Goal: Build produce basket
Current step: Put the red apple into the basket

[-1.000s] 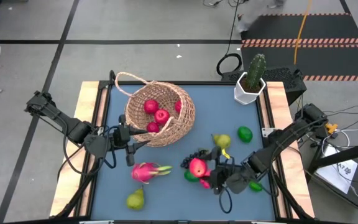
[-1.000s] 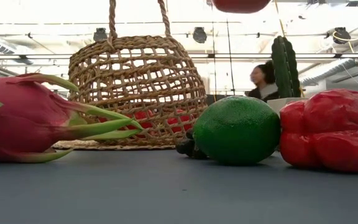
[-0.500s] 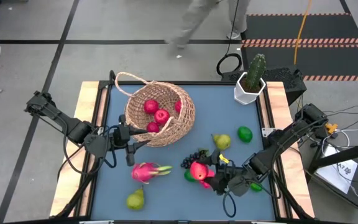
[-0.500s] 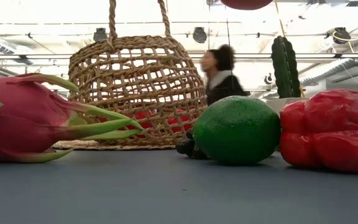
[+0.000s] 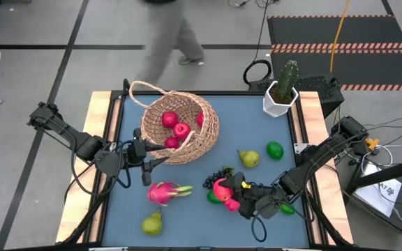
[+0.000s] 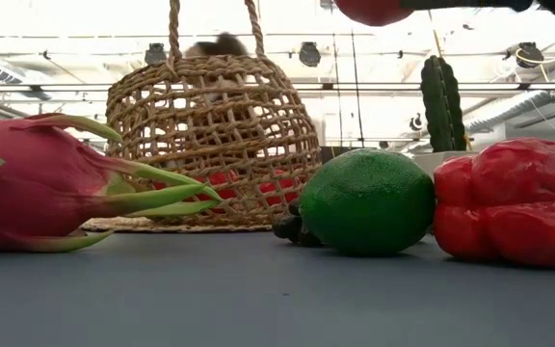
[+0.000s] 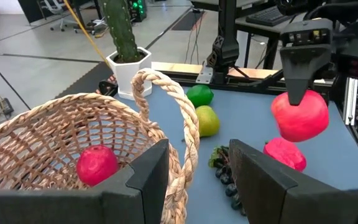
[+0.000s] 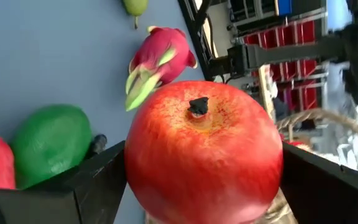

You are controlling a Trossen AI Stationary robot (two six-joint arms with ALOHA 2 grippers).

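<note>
A blurred person (image 5: 165, 35) is passing beyond the tan woven wicker basket (image 5: 180, 127). In the low view, the round red fruit (image 6: 374, 10) above the green avocado is getting cropped by the frame's edge.
</note>
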